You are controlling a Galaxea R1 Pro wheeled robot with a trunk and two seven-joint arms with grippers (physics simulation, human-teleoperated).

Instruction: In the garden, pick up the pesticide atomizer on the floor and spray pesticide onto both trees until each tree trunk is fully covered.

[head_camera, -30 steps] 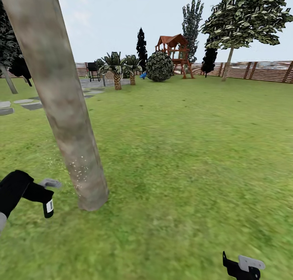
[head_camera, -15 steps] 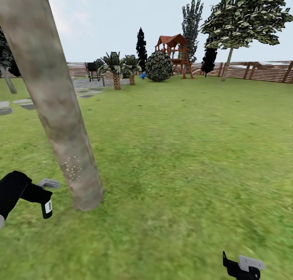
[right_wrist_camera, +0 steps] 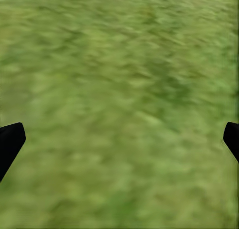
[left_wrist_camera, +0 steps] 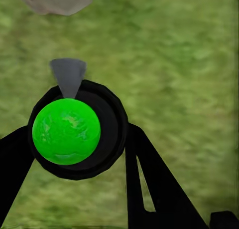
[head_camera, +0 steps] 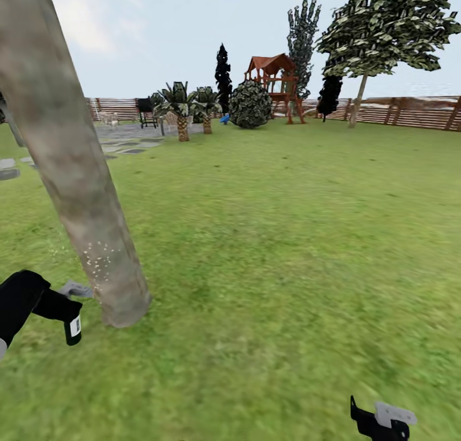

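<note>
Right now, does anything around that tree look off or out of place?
Pale specks dot the lower tree trunk, near the atomizer the left gripper holds. It looks like spray, not damage. Nothing else stands out.

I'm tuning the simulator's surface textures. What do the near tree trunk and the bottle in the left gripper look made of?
The tree trunk looks like matte bark: mottled grey-brown, with pale specks low down. The atomizer, held in the left gripper, looks like smooth dark plastic or metal with a white label; the render leaves that open.
</note>
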